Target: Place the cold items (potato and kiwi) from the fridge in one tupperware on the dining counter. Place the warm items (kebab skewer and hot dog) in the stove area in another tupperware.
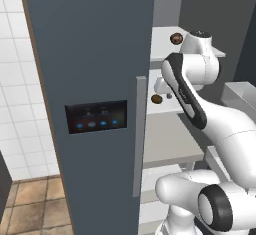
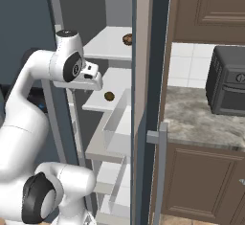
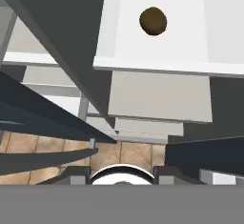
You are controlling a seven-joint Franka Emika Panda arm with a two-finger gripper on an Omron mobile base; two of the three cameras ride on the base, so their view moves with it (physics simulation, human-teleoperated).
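The fridge stands open. A small brown oval, the kiwi [image 3: 153, 21] by its look, lies on the white middle shelf [image 1: 156, 99] [image 2: 109, 95]. A rounder brown item with lighter patches, probably the potato [image 1: 176, 38] [image 2: 127, 39], sits on the shelf above. My gripper [image 2: 95, 81] [image 1: 161, 86] [image 3: 123, 173] hangs at the front of the middle shelf, short of the kiwi and above it. Its fingers stand apart with nothing between them. The tupperware, kebab skewer and hot dog are out of view.
The partly open grey fridge door [image 1: 85, 79] with a display panel is at my left. The open right door [image 2: 143, 75] carries a clear bin [image 2: 117, 123]. Beyond it, a stone counter [image 2: 191, 118] holds a dark oven [image 2: 229, 83]. Lower shelves [image 3: 159, 94] lie beneath.
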